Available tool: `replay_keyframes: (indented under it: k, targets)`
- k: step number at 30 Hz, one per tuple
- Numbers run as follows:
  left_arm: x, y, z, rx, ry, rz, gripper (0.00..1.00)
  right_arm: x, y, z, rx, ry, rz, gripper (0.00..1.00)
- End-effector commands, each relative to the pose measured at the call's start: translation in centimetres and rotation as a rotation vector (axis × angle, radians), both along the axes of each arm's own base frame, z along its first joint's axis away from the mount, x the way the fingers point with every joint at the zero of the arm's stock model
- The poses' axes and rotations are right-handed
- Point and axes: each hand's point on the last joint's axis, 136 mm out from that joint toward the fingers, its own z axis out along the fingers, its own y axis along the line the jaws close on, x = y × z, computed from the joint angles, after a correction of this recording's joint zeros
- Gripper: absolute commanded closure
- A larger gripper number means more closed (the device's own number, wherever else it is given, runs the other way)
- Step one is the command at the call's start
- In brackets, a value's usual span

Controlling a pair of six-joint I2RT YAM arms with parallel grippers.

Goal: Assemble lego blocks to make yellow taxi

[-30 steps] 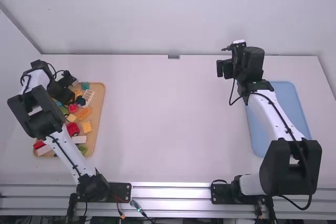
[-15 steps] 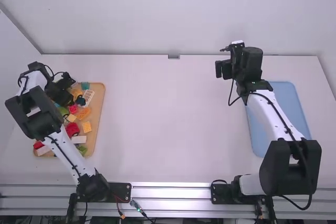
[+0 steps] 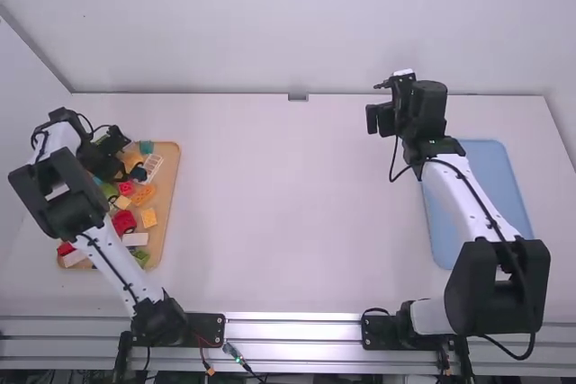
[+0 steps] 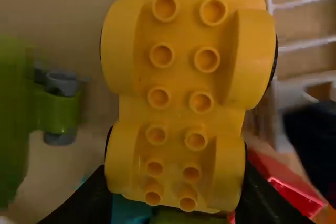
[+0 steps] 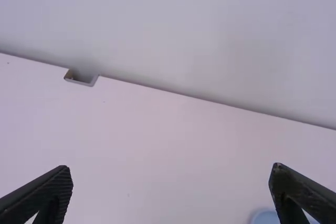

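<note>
The left fingers (image 4: 90, 203) pinch a yellow, studded plastic car base (image 4: 181, 100) sideways, likely keeping its top buildable; the right fingers (image 5: 46, 195) are spread.

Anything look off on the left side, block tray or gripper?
Mildly: the yellow wheeled base looks gripped near one end by the left gripper, its far end apparently tipped toward the wrist camera. No visible breakage. Blocks are jumbled on the wooden tray, which seems normal.
</note>
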Motion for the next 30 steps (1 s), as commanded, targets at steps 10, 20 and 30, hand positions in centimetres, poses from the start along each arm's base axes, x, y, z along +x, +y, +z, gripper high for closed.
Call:
replay_keyframes:
  k: [10, 20, 30]
  targets:
    - [3.4, -3.0, 9.1, -0.176, -0.151, 0.081, 0.86, 0.7, 0.0, 1.2, 0.004, -0.023, -0.005, 0.01]
    - [2.5, -12.1, 15.1, -0.161, -0.177, -0.165, 0.95, 0.7, 0.0, 1.2, 0.004, -0.024, -0.005, 0.01]
    - [1.8, -27.3, 15.5, 0.13, -0.269, -0.555, 0.89, 0.8, 0.0, 1.5, 0.004, -0.034, -0.005, 0.01]
